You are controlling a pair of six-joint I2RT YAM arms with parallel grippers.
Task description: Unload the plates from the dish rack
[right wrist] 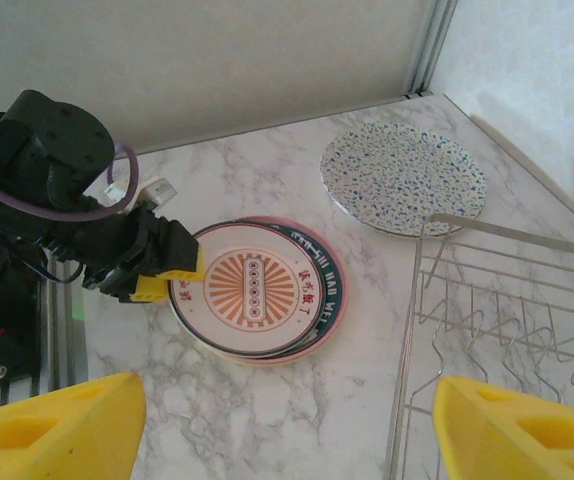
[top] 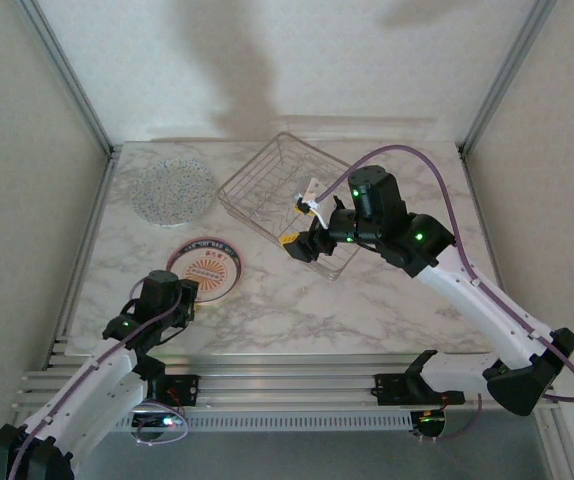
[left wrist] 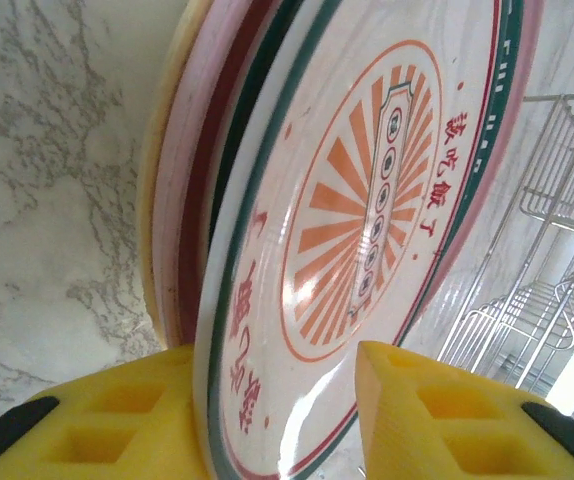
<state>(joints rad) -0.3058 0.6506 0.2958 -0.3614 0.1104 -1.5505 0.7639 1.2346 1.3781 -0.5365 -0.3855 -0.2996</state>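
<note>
1 sunburst plate (left wrist: 367,200), top of stack (left wrist: 172,200) on desk (left wrist: 47,200), prob. our unloaded pile. Left gripper (left wrist: 277,350) straddles its rim; it's not clamped. Right gripper (right wrist: 287,382) apart, over dish rack (right wrist: 507,300).

The left arm (top: 72,390) is stretched forward and held low, with the black left wrist (top: 162,292) directly behind the left claw (top: 193,290). The left fingers (left wrist: 447,420), yellow, are set part-way apart and pointed ahead of the wrist. A plate's rim is between them, but not pressed. The right arm (top: 487,300) is raised and bent leftward, with the elbow (top: 417,240) behind and to the right of the right claw (top: 302,228). The right wrist (top: 372,190) is just above and behind that claw. The right claw is angled downward, and the right fingers (right wrist: 57,425), also yellow, are spread wide to either side. Green lights are lit on the joints behind each claw.
</note>
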